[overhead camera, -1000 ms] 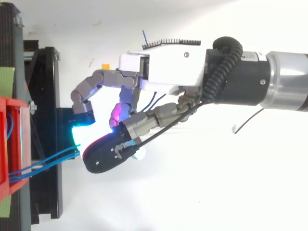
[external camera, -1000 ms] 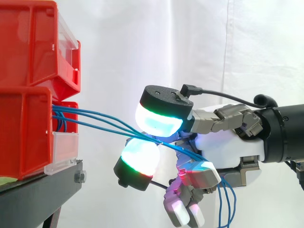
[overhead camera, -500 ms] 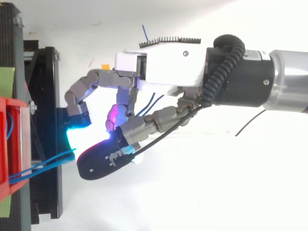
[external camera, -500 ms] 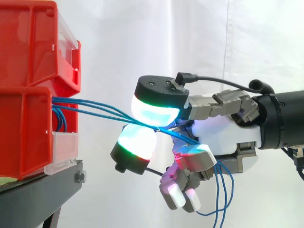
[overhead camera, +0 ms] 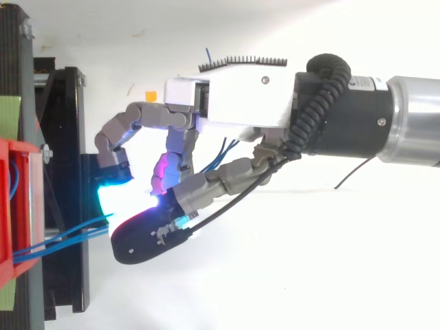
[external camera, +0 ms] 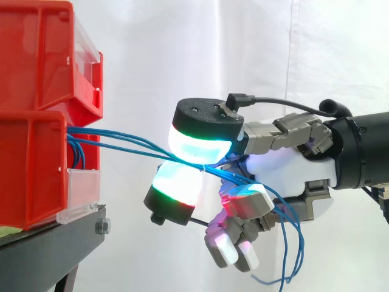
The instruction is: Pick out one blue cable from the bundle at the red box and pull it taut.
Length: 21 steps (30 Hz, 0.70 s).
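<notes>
Several thin blue cables (external camera: 124, 142) run from the front of the lower red box (external camera: 30, 170) rightwards to my hand (external camera: 285, 182). Two glowing fingertips (external camera: 197, 146), one above the other, are pressed together on the bundle a short way from the box. I cannot tell how many strands sit in the pinch. The other fingers curl down under the palm. Behind the pinch the cables pass across the palm and hang in loose loops (external camera: 293, 243). From above, the cables (overhead camera: 62, 238) leave the box (overhead camera: 14, 206) and slant up to the hand (overhead camera: 234, 103).
A second red bin (external camera: 48, 55) is stacked on the lower box, both on a black stand (external camera: 48, 249). A clear label holder (external camera: 82, 194) juts from the lower box's front. White curtain behind; open space below and right of the hand.
The hand has shifted slightly toward the box and upward, still pinching the cables. The loose tails behind the palm now hang in a wider loop.
</notes>
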### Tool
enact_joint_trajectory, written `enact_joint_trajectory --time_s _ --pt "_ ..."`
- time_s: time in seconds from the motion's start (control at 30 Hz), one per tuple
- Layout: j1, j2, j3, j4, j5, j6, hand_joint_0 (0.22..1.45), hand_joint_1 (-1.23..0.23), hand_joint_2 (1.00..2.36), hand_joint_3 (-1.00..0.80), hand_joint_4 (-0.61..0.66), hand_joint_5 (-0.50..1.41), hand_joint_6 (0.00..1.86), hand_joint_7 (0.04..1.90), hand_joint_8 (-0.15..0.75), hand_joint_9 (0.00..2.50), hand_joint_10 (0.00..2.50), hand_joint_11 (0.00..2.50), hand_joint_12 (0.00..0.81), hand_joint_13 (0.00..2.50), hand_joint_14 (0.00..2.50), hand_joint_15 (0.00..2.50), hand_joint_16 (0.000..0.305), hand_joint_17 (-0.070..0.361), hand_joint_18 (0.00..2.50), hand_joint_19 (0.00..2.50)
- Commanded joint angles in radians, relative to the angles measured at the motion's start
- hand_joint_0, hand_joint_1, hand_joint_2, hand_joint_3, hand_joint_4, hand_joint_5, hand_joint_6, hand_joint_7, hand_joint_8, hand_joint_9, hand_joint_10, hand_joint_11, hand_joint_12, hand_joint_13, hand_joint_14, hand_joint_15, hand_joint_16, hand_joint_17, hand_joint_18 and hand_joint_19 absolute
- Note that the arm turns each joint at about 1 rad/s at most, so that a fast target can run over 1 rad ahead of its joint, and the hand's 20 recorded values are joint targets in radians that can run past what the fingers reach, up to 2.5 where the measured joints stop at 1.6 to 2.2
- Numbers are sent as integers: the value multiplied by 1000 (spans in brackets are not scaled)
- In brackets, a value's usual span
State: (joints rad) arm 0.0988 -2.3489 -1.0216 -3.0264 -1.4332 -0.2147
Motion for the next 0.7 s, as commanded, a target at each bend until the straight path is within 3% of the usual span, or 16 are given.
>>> enact_joint_trajectory --time_s 0.0,0.23,0.67 --pt "2 0 0 0 0 23 767 -915 1010 -384 -26 -135 898 1200 357 1425 26 796 454 1111 24 591 63 142 956 823" --pt "9 -1 -2 -5 2 49 819 -926 1000 -497 -111 -137 905 1228 346 1421 26 797 442 1110 22 598 62 139 936 837" --pt "16 0 -3 -9 2 66 818 -920 1003 -462 -148 -132 920 1229 341 1445 29 799 439 1131 23 615 59 134 937 851"
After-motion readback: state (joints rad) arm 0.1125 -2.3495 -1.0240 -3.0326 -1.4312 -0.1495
